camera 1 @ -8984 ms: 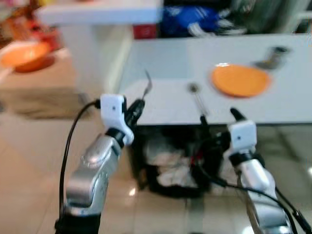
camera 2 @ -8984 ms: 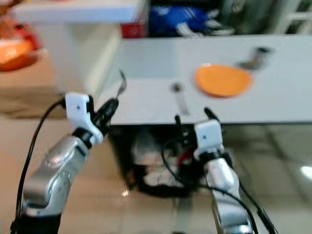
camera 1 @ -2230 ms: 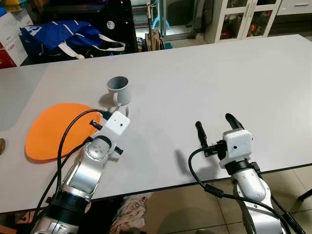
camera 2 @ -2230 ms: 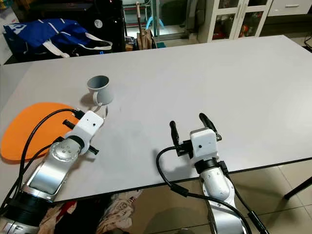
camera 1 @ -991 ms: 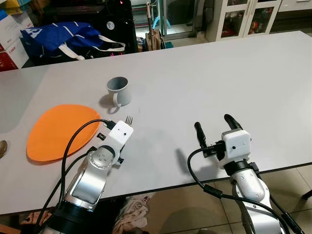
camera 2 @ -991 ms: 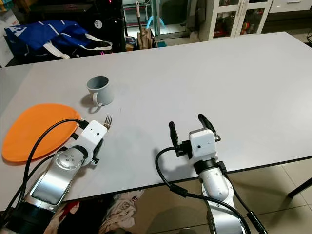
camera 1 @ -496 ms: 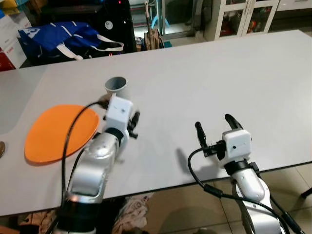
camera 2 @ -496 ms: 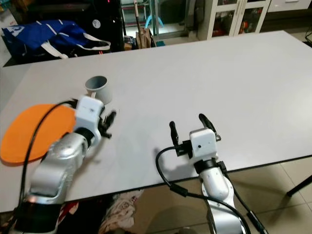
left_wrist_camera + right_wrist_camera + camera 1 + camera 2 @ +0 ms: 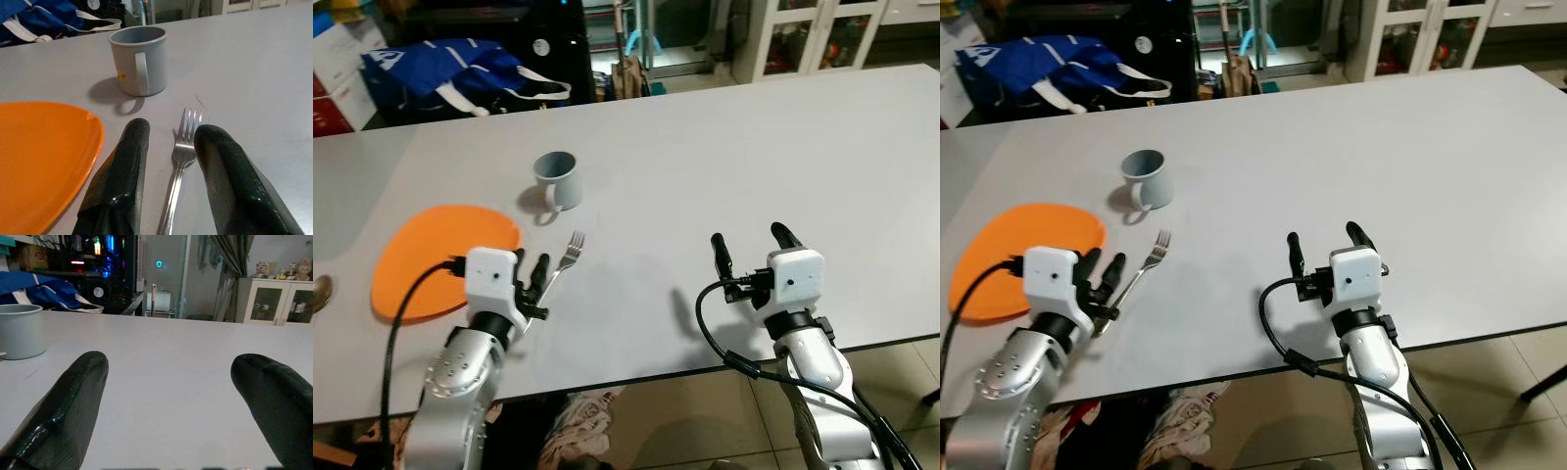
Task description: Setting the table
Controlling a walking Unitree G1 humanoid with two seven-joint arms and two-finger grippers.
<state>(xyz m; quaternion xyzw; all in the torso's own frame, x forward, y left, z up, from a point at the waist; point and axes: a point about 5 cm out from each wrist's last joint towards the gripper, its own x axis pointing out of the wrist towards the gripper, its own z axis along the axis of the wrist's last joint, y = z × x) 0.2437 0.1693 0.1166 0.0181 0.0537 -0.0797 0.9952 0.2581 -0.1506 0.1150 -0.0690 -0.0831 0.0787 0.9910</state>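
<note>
The fork (image 9: 566, 257) lies flat on the white table (image 9: 724, 157), tines pointing toward the grey mug (image 9: 556, 180), just beside the right edge of the orange plate (image 9: 440, 257). The mug stands upright beyond the plate's far corner, handle facing the robot.

The left gripper (image 9: 529, 276) sits low over the fork's handle end. In the left wrist view its two fingers (image 9: 124, 171) are spread, one on each side of the handle, with a gap visible between each pad and the metal. The fork is not clamped.

The right gripper (image 9: 745, 247) hovers above bare table well to the right of the fork, fingers spread wide and holding nothing.

Handling assessment: the fork appears to be thin, rigid metal, light and smooth, so it is likely to slip or pivot between the pads. It lies flush on the surface, leaving little clearance beneath. If repositioning is required, grip across the handle's narrow width near mid-length; a hold near the end would let the tines swing
</note>
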